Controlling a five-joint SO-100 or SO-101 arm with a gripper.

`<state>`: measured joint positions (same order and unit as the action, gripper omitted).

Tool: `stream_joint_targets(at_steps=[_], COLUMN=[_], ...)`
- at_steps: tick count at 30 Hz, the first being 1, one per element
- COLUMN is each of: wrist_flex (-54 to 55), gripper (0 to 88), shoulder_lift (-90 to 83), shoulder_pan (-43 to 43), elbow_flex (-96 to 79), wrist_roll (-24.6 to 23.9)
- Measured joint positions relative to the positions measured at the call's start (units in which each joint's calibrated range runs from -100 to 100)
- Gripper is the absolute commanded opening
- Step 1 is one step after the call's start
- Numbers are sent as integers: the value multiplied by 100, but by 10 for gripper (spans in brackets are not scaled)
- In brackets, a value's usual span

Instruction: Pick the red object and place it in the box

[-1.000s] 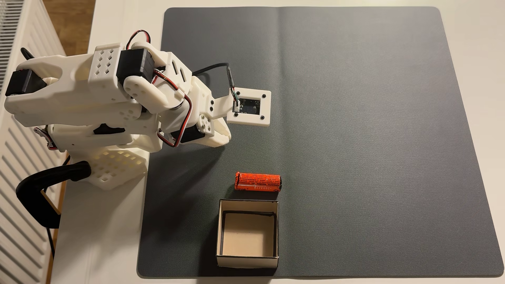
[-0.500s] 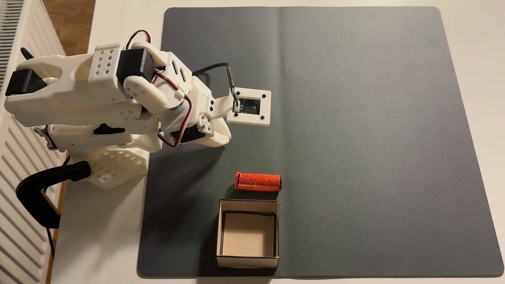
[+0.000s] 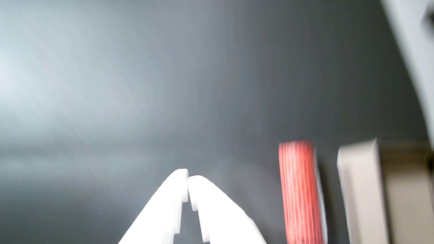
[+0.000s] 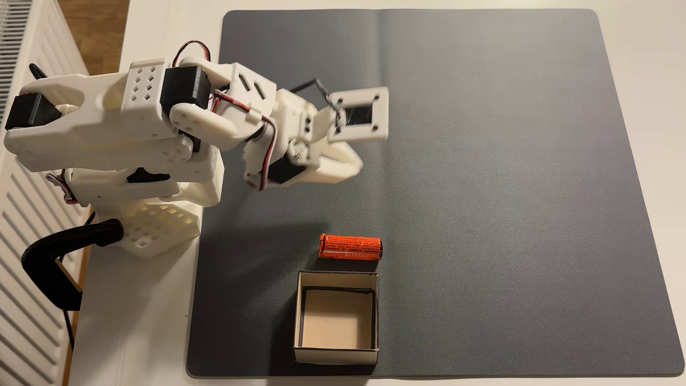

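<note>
The red object (image 4: 350, 247) is a small red-orange cylinder with black print, lying flat on the grey mat just above the box (image 4: 299, 311) in the fixed view. The box is open-topped, white outside with a beige floor, and nothing lies in it. My white gripper (image 4: 352, 163) is blurred, up and well apart from the cylinder. In the wrist view the gripper (image 3: 188, 179) has its fingertips touching, with nothing between them. The red object (image 3: 300, 193) lies to its right there, with the box (image 3: 361, 193) beyond it.
A dark grey mat (image 4: 501, 185) covers most of the white table. The arm's base and a black clamp (image 4: 55, 259) sit at the left edge, beside a white radiator (image 4: 22, 222). A white camera mount (image 4: 360, 113) sticks out from the wrist.
The arm was still for the two earlier frames. Now the wrist and gripper have swung to the right and upward over the mat, blurred by motion. The cylinder and box have not moved.
</note>
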<state>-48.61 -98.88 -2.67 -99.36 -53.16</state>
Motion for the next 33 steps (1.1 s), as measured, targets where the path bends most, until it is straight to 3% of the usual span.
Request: stream_joint_targets(at_steps=[3,6,12,20,33], wrist_flex=[852,1017,-17,-174,-209], gripper=[12,8,12,23,424], shoulder_lift=[0,0,0,-9,9], shoulder_pan=[-126,-45,497,898,935], elbow_flex=[0,27,520,684,265], wrist_roll=[0,0,135,345,351])
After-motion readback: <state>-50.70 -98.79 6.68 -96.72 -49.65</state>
